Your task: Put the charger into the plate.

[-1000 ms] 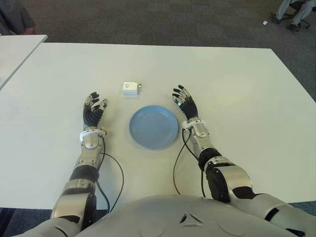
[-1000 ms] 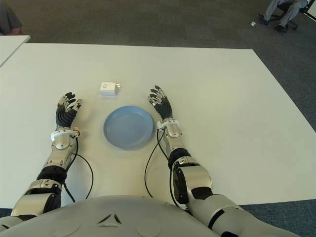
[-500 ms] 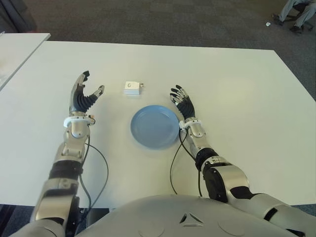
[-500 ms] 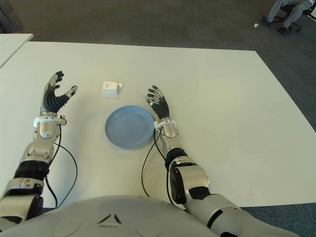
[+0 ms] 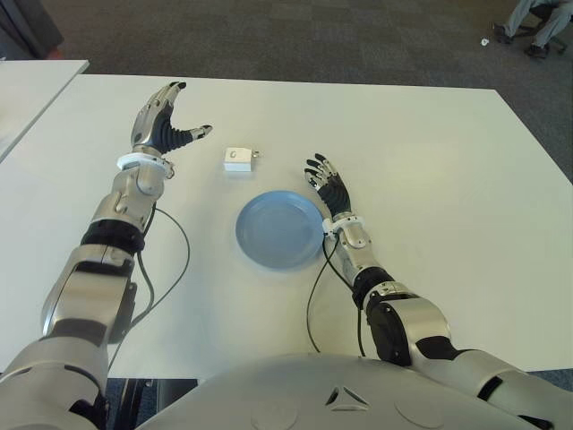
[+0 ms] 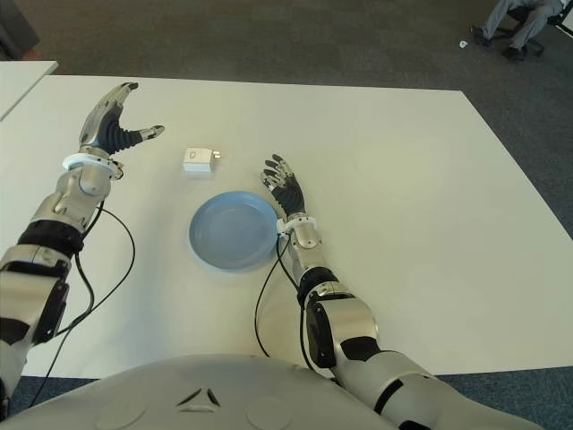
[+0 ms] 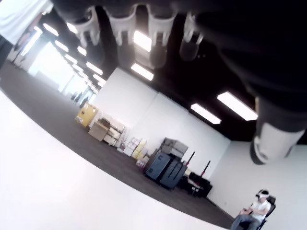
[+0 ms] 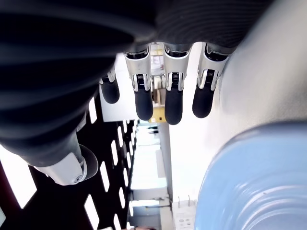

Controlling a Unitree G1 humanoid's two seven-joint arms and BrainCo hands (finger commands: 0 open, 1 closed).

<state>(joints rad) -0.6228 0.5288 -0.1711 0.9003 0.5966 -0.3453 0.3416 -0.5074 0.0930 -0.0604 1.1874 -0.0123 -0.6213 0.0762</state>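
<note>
A small white charger (image 5: 237, 159) lies on the white table (image 5: 430, 152), just behind the round blue plate (image 5: 279, 229). My left hand (image 5: 167, 120) is raised above the table, to the left of the charger and slightly farther back, with its fingers spread and nothing in them. My right hand (image 5: 328, 186) shows beside the plate's right rim, fingers spread and empty. The right wrist view shows the plate (image 8: 259, 182) close by and the charger (image 8: 183, 219) beyond it.
A second white table (image 5: 31, 85) stands at the far left. Black cables (image 5: 170, 269) trail from both forearms across the table. A seated person (image 5: 537, 18) is on the carpet at the far right, well away from the table.
My left hand has lifted off the table and moved forward, ending left of the charger and slightly beyond it, still open. The right hand has hardly moved. Charger and plate stay put.
</note>
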